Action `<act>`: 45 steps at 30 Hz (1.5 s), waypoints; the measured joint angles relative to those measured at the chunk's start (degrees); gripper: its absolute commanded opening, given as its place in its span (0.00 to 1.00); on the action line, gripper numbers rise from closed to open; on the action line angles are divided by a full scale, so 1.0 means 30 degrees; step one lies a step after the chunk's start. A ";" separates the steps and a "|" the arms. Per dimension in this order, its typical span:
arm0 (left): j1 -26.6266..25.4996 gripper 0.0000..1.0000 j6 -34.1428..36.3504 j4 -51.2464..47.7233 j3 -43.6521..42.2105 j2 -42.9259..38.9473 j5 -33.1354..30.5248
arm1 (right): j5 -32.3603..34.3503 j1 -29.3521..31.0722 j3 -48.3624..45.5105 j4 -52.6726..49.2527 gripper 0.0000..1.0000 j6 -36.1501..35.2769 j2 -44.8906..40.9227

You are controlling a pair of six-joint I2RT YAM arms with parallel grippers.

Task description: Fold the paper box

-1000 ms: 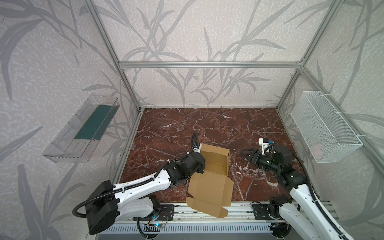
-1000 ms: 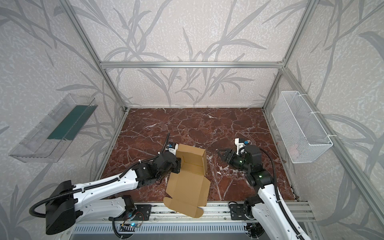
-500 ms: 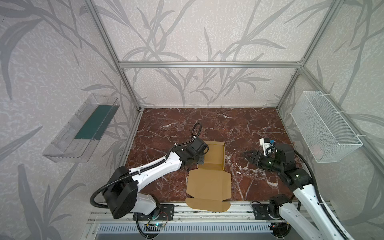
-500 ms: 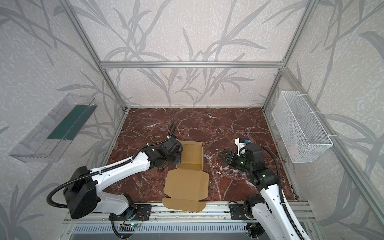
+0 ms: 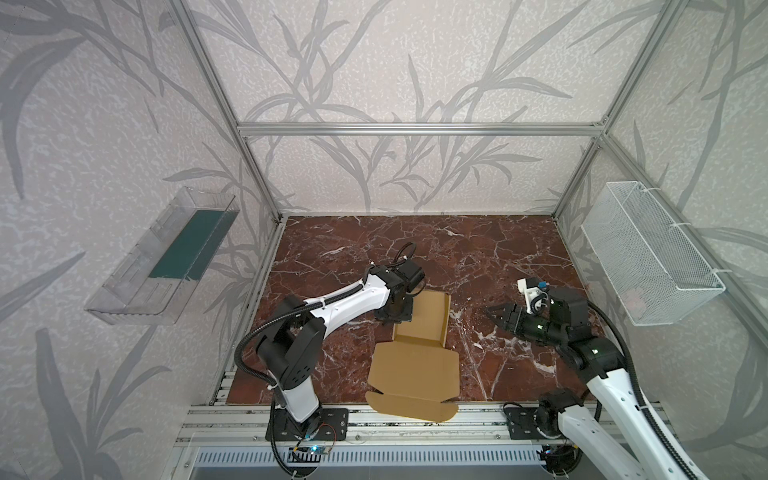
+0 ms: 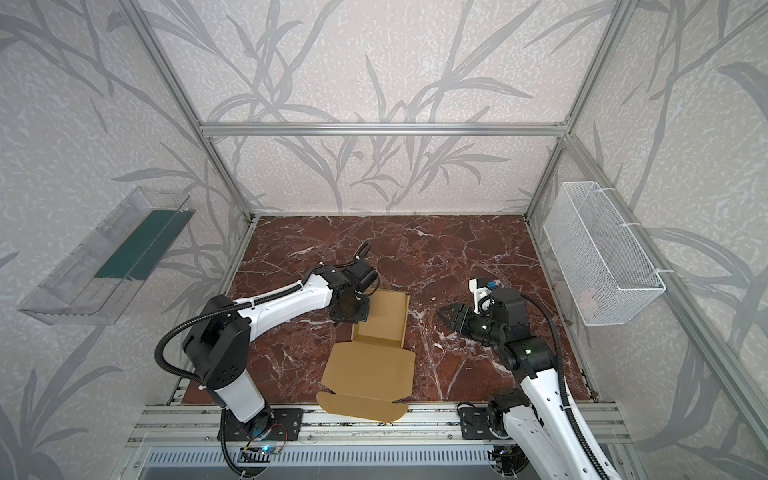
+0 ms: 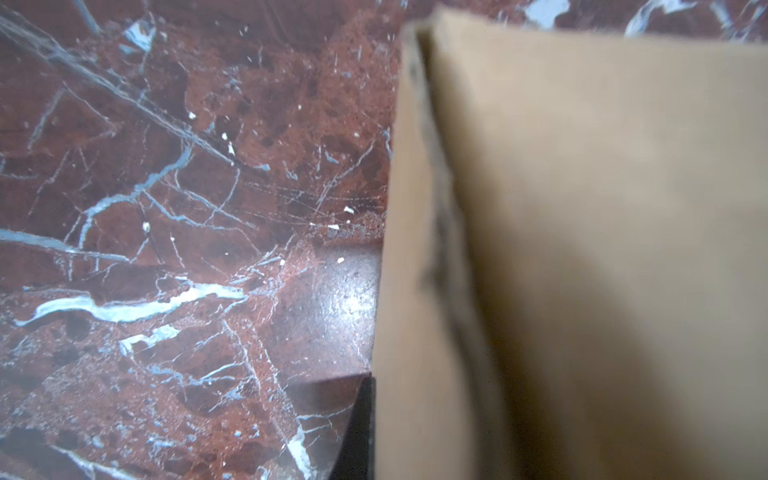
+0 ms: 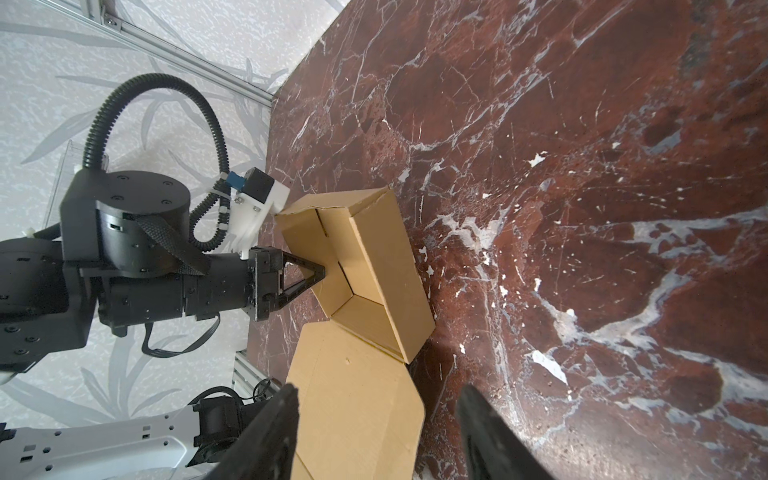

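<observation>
1. Both top views show the paper box lying at the near edge of the marble table, with its open lid flap overhanging the front rail.
2. Behind the lid, the box's tray has 2 side walls raised.
3. In the right wrist view, the left gripper is pinched closed on the tray's left wall.
4. The right gripper hovers right of the tray with its jaws parted, empty and clear of the box.
</observation>
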 measured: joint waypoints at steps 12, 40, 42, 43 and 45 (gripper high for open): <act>0.0182 0.21 0.0940 -0.2667 0.2288 0.0692 -0.0189 | -0.0430 0.0233 0.0000 0.0007 0.62 -0.0291 0.0131; 0.0226 0.54 0.1668 -0.3759 0.0539 -0.4597 -0.0619 | 0.4306 0.8517 0.3228 -0.1246 0.62 -0.3803 0.2543; 0.0226 0.54 0.1683 -0.3774 0.0525 -0.5224 -0.0823 | 0.5508 0.9908 0.3927 -0.1559 0.62 -0.4430 0.3213; 0.0226 0.55 0.1690 -0.3774 0.0488 -0.5530 -0.1005 | 0.6149 1.0724 0.4401 -0.1792 0.61 -0.4823 0.3628; 0.0270 0.59 0.1778 -0.3738 0.0262 -0.6222 -0.1450 | 0.7548 1.2189 0.5384 -0.2164 0.61 -0.5581 0.4473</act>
